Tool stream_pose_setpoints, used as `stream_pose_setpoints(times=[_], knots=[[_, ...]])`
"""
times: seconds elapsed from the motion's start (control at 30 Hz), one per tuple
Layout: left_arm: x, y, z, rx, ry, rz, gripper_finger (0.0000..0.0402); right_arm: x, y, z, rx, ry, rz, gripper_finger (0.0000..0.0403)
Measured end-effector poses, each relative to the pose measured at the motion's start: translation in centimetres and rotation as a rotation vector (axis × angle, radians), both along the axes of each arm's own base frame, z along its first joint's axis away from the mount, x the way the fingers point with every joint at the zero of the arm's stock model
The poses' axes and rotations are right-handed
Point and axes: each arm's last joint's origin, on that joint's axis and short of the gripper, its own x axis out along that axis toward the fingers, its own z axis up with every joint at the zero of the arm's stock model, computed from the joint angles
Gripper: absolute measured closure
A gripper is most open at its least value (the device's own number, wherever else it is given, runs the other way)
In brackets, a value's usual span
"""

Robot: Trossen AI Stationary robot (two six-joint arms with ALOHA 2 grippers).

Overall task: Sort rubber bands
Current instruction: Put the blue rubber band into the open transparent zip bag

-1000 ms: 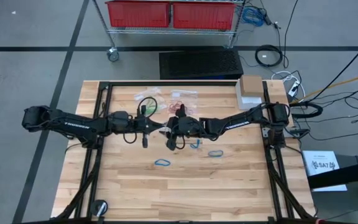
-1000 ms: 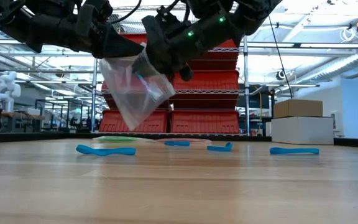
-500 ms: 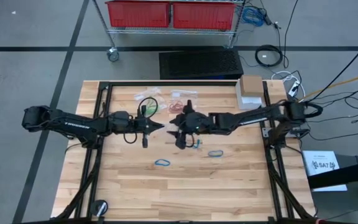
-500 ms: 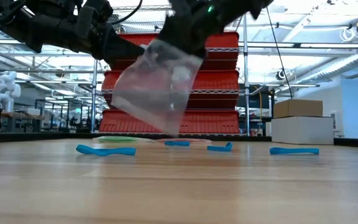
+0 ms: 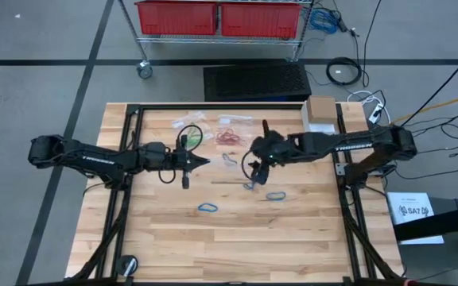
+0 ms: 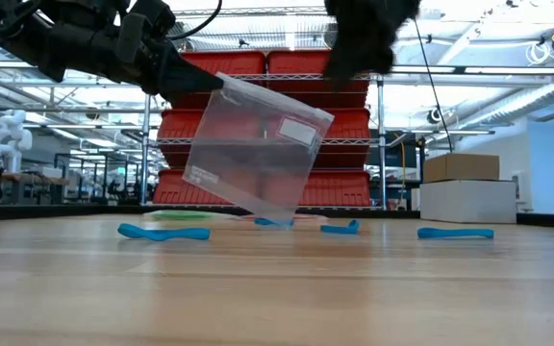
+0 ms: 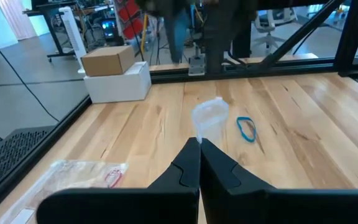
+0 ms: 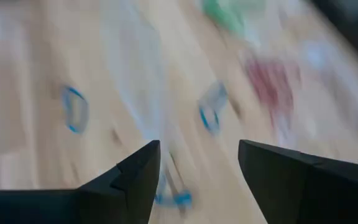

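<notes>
Clear plastic bag [image 6: 255, 146], one corner being pinched in the shut jaws of the left gripper [image 5: 203, 161], is being held hanging above mid-table. The right gripper [image 5: 254, 168], jaws half open and empty, is being carried just right of the bag. Blue rubber bands [image 5: 207, 208] are lying loose on the near boards, red ones [image 5: 229, 137] farther off. Step judged: bagging the blues; next, a loose blue band is to be pinched.
</notes>
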Motion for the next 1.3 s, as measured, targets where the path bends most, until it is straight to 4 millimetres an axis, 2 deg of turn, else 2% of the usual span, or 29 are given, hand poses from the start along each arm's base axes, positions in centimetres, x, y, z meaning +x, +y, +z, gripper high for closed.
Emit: stream_pose_setpoints(times=[0.23, 0.37, 0.7, 0.8, 0.9, 1.1, 1.2, 1.3], knots=[[0.0, 0.0, 0.0, -0.001, 0.000, 0.001, 0.0400, -0.9, 0.3, -7.2, 0.300, 0.183, -0.254, 0.0192], [0.0, 0.0, 0.0, -0.002, 0.000, 0.001, 0.0400, -0.8, 0.4, -11.2, 0.340, 0.217, -0.293, 0.0192], [0.0, 0.0, -0.1, -0.002, 0.005, 0.001, 0.0400, 1.1, 0.2, -16.0, 0.344, 0.244, -0.316, 0.0193], [0.0, 0.0, -0.1, -0.003, 0.011, 0.001, 0.0400, 1.4, 0.1, -16.7, 0.343, 0.256, -0.326, 0.0197], [0.0, 0.0, -0.2, -0.003, 0.014, 0.001, 0.0400, 1.4, 0.0, -16.8, 0.307, 0.260, -0.325, 0.0229], [0.0, 0.0, -0.2, -0.003, 0.013, 0.002, 0.0400, 1.4, 0.3, -16.4, 0.220, 0.265, -0.272, 0.0380], [0.0, 0.0, -0.2, -0.002, 0.014, 0.006, 0.0400, 1.8, 0.8, -15.9, 0.190, 0.266, -0.231, 0.0390], [0.0, 0.0, -0.2, -0.001, 0.013, 0.010, 0.0400, 2.4, 1.5, -14.3, 0.172, 0.255, -0.181, 0.0398]])
